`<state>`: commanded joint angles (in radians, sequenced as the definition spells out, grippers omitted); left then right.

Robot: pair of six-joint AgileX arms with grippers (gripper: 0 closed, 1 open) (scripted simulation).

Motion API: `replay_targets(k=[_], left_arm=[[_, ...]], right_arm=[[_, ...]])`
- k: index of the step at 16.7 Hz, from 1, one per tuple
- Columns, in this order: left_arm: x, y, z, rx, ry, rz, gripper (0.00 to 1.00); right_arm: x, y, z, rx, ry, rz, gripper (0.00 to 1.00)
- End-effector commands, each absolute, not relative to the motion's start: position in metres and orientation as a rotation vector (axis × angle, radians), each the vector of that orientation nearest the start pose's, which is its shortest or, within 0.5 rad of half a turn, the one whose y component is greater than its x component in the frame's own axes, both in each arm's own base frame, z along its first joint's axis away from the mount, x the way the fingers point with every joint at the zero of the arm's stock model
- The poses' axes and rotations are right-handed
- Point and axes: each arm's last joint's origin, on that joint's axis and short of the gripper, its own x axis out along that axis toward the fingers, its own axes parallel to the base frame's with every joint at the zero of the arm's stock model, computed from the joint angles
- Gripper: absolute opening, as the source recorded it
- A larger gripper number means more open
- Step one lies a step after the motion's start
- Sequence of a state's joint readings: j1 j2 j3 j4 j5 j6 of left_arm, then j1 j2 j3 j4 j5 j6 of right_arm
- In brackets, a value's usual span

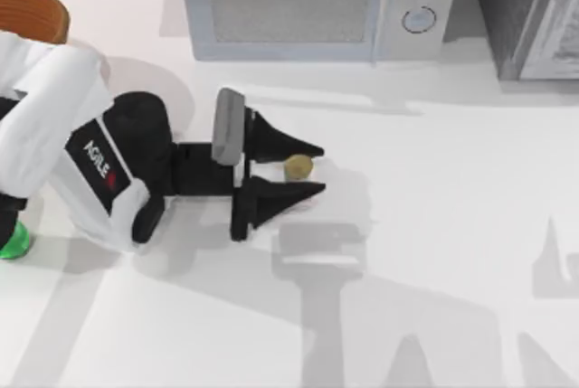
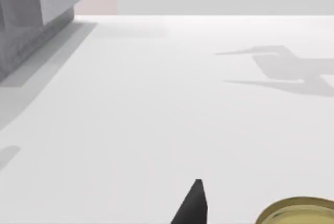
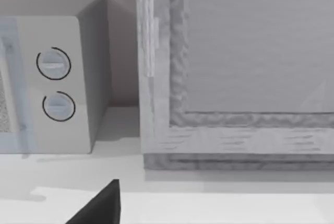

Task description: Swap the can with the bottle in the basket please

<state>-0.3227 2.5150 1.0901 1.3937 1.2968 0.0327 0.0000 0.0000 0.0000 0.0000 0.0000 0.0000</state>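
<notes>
The can (image 1: 298, 167) stands upright near the table's middle, its gold-tan top facing up. My left gripper (image 1: 319, 170) is open, with one black finger on each side of the can and a small gap on the near side. In the left wrist view the can's top (image 2: 296, 212) sits beside one fingertip (image 2: 193, 205). The green bottle (image 1: 13, 243) stands at the table's left edge, mostly hidden by my left arm. A slice of the orange-brown basket (image 1: 34, 6) shows at the far left corner. One dark finger (image 3: 102, 205) of my right gripper shows in the right wrist view.
A grey microwave (image 1: 298, 4) stands at the back centre, seen with its two dials in the right wrist view (image 3: 55, 80). A grey cabinet (image 1: 534, 13) stands at the back right. Bare white table spreads right of the can and toward the front.
</notes>
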Motion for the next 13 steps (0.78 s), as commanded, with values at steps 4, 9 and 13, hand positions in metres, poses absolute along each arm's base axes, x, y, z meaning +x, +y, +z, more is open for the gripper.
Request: replay_targets(k=[4, 9, 13], left_arm=[[0.3815, -0.1548, 0.018, 0.0, 0.0, -1.591, 1.0], [0.3815, -0.1548, 0.018, 0.0, 0.0, -1.591, 1.0], [0.3814, -0.1549, 0.018, 0.0, 0.0, -1.591, 1.0]], right_arm=[[0.1057, -0.0012, 0.16, 0.0, 0.0, 0.0, 1.0], [0.1057, -0.0012, 0.16, 0.0, 0.0, 0.0, 1.0], [0.1057, -0.0012, 0.16, 0.0, 0.0, 0.0, 1.0]])
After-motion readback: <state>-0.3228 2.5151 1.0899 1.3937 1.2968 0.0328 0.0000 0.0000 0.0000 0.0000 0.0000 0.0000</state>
